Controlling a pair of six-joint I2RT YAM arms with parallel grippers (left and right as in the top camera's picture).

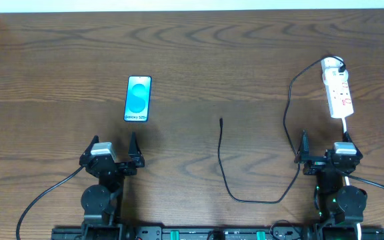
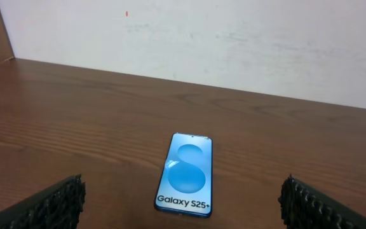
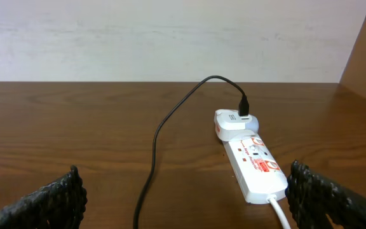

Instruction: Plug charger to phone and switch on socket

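Overhead shows us the charger (image 1: 219,150) loose on the tabletop (image 1: 199,53), between phone (image 1: 138,99) and power strip (image 1: 337,93). Wrist views confirm left pincer (image 1: 114,144) and right pincer (image 1: 325,143) spread, empty.

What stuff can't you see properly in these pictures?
1. Phone charging hole: left wrist view, its dark bottom edge is too small to show it.
2. Socket switches, on or off: right wrist view, too small and blurry.
3. Charger tip shape: overhead view, tiny dark speck.
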